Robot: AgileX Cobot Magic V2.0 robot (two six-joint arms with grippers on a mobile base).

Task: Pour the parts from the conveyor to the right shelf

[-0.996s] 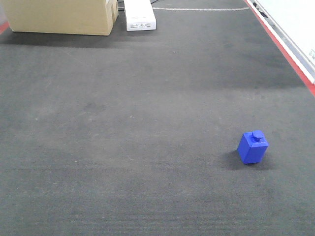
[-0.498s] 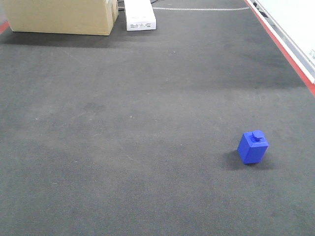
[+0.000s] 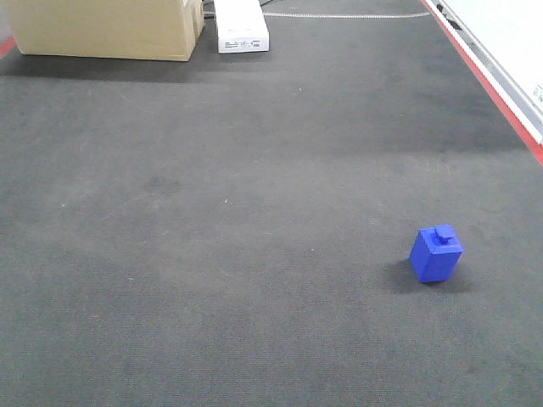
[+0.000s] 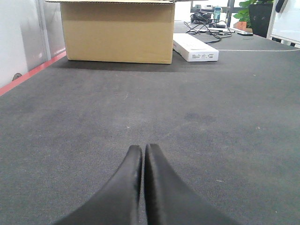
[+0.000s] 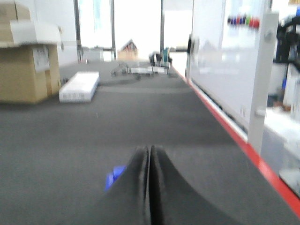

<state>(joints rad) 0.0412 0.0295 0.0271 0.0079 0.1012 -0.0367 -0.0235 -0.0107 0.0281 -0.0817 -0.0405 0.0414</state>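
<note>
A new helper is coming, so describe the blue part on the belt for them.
On the wide dark conveyor belt, look toward the red rail at its right edge. A small bright-blue cube stands alone there; unlike the far cardboard box and white box, it has a stud on top.

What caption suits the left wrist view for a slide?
Shut left gripper over the dark conveyor, facing a cardboard box and white carton.

A cardboard box (image 3: pixel 102 30) stands in the far left corner; a flat white box (image 3: pixel 241 25) lies just beside it.
</note>
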